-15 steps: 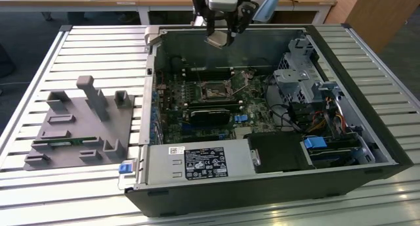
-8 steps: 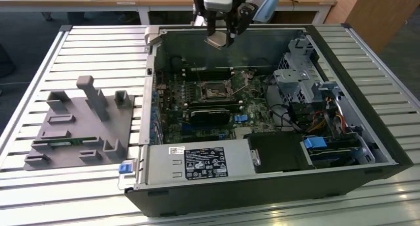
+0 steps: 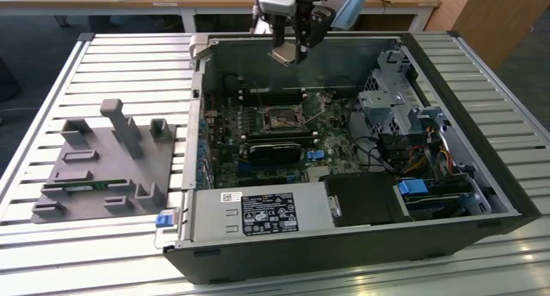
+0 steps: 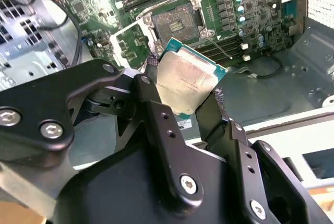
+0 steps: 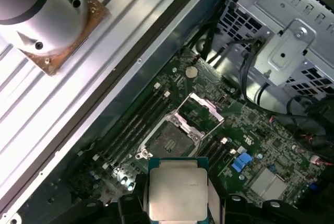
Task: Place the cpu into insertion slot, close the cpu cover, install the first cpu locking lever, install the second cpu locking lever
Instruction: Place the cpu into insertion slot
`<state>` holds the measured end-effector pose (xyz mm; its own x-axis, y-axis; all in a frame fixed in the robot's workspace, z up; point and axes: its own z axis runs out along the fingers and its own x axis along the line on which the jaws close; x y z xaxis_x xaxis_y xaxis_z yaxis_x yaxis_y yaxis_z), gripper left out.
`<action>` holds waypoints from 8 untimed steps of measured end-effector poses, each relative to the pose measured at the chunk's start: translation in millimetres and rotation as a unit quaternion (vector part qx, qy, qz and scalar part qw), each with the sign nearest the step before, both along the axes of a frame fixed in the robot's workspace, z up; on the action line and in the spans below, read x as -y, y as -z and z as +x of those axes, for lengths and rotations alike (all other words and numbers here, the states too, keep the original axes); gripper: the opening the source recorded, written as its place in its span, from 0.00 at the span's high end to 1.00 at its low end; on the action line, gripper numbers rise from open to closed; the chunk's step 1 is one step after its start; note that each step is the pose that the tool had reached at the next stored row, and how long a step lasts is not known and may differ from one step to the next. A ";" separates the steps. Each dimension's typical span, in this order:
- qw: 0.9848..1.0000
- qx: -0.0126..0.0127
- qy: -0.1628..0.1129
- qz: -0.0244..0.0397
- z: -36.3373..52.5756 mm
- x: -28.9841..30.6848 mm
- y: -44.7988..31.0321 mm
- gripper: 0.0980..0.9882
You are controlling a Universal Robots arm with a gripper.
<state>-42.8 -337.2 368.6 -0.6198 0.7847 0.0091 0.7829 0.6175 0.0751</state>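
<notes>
Above the inside of the open computer case point(image 3: 361, 251), the gripper point(image 3: 288, 51) is hanging with its jaws clenched on the chip point(image 4: 188, 78), which is being pinched by its edges between two black fingers point(image 4: 156, 114), well clear of the board. From where I'm standing, the worry is the angle: in the second wrist view the chip is sitting turned and tilted against the socket point(image 4: 177, 20) below. If it is lowered that way, I'd guess a corner could be landing on the contacts first. The edge grip is looking slight too, so a jolt could be letting the chip slide. The cover point(image 4: 130, 41) is standing swung open just beside the socket, where a finger might be clipping it on the way down. Counting: one chip, one gripper with two fingers, one socket, one cover, one case, and one grey holder point(image 3: 103, 174) lying on the slatted table point(image 3: 112, 71). One thin lever point(image 4: 220, 48) is showing beside the socket; a second I cannot pick out.
</notes>
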 end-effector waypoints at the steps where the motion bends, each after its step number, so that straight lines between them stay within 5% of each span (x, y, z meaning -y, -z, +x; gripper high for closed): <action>1: 1.000 0.000 0.004 -0.006 0.0 0.0 0.2 0.50; 3: 1.000 0.000 0.014 -0.013 0.0 0.1 0.9 0.50; 8: 0.998 0.000 0.058 -0.013 0.0 0.0 3.6 0.50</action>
<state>-42.7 -337.2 365.0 -0.5249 0.8511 -0.0118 0.8493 0.5246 0.0596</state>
